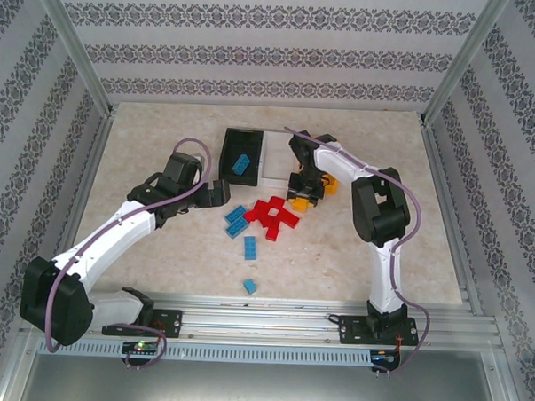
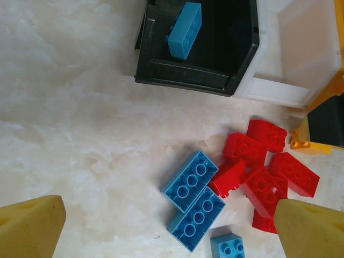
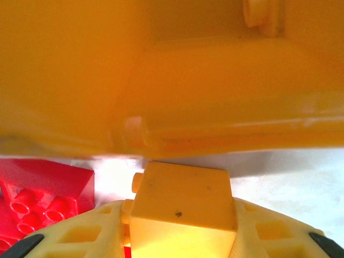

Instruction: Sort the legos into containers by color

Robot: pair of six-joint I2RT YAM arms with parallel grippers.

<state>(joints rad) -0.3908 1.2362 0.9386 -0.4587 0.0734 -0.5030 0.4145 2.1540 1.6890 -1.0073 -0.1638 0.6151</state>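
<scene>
Red legos lie piled mid-table, with blue legos beside them and two more blue ones nearer the arms. My left gripper hangs open left of the blue pair, its yellow fingertips wide apart and nothing between them. One blue lego lies in the black container, and the white container stands right of it. My right gripper is shut on an orange-yellow lego, low beside the wall of the orange-yellow container.
A lone blue lego lies near the front rail. Red legos sit just left of my right fingers. The cage's patterned walls and metal posts enclose the table. Bare marble spreads left and front.
</scene>
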